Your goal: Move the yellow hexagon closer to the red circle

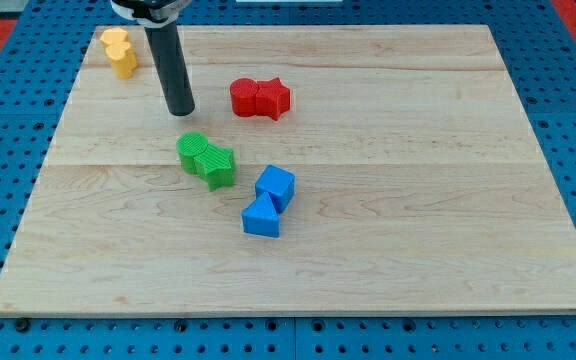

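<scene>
Two yellow blocks touch at the board's top left corner. The nearer one (123, 61) looks like a heart, and the other (115, 41) sits just above it. The red circle (245, 97) lies at upper centre and touches a red star (276, 98) on its right. My tip (181, 111) rests on the board between the yellow pair and the red circle. It is to the right of and below the yellow blocks, left of the red circle, and touches neither.
A green block (194, 150) touches a green star (219, 166) just below my tip. A blue cube (276, 186) and a blue triangle-like block (261, 217) touch near the centre. The wooden board (418, 200) lies on a blue pegboard.
</scene>
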Action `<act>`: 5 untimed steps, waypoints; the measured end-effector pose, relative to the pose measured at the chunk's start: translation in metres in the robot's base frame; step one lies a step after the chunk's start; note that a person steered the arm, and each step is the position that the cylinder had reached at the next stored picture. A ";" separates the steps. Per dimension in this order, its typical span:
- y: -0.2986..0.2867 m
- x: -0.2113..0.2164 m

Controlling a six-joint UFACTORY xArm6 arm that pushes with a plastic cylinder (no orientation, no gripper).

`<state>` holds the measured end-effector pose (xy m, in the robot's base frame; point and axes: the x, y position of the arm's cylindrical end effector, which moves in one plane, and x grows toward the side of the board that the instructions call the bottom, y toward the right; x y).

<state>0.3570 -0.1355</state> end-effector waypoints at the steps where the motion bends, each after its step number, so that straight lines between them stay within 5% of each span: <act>1: -0.004 0.000; 3: -0.113 -0.029; 5: -0.166 -0.106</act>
<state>0.2514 -0.3020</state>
